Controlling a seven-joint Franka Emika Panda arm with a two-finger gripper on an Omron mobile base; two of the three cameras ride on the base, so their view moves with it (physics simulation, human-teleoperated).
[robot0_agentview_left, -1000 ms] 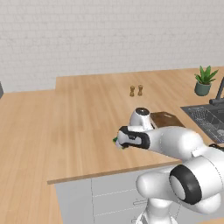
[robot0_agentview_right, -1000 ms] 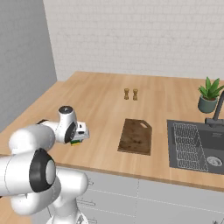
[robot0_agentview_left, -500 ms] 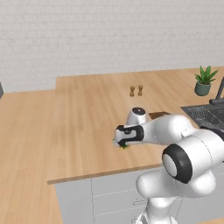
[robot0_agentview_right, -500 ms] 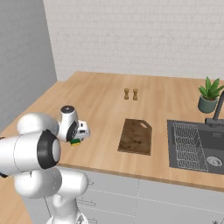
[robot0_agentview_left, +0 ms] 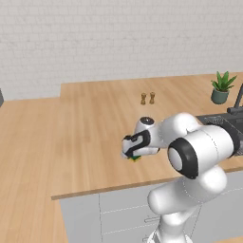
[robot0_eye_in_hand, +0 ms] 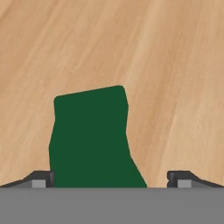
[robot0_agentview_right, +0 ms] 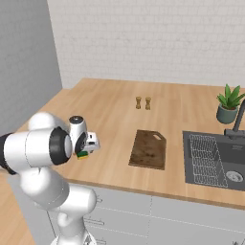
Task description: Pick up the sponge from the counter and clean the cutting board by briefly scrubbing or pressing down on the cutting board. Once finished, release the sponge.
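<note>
The sponge (robot0_eye_in_hand: 89, 135) lies dark green side up on the light wood counter (robot0_eye_in_hand: 175, 65), close under the hand. My gripper (robot0_eye_in_hand: 111, 177) is open, its two fingertips wide apart on either side of the sponge, which sits nearer the left one. From the base cameras the gripper (robot0_agentview_left: 130, 153) (robot0_agentview_right: 89, 146) hovers low over the sponge (robot0_agentview_left: 135, 158) (robot0_agentview_right: 83, 155), where a sliver of green and yellow peeks out beneath it. The darker brown cutting board (robot0_agentview_right: 148, 149) lies flat on the counter (robot0_agentview_right: 110, 110), apart from the sponge and to its right. Nothing is held.
Two small shakers (robot0_agentview_right: 143, 103) (robot0_agentview_left: 147, 98) stand at mid-counter. A potted plant (robot0_agentview_right: 228, 104) (robot0_agentview_left: 221, 88) and a dark sink (robot0_agentview_right: 217, 158) with its faucet (robot0_agentview_left: 237, 102) are at the right. The counter's front edge (robot0_agentview_left: 109, 187) runs close to the sponge.
The hand has shifted slightly above the sponge while the arm's elbow swung round. The jaws stay wide apart. The sponge and board have not moved.
</note>
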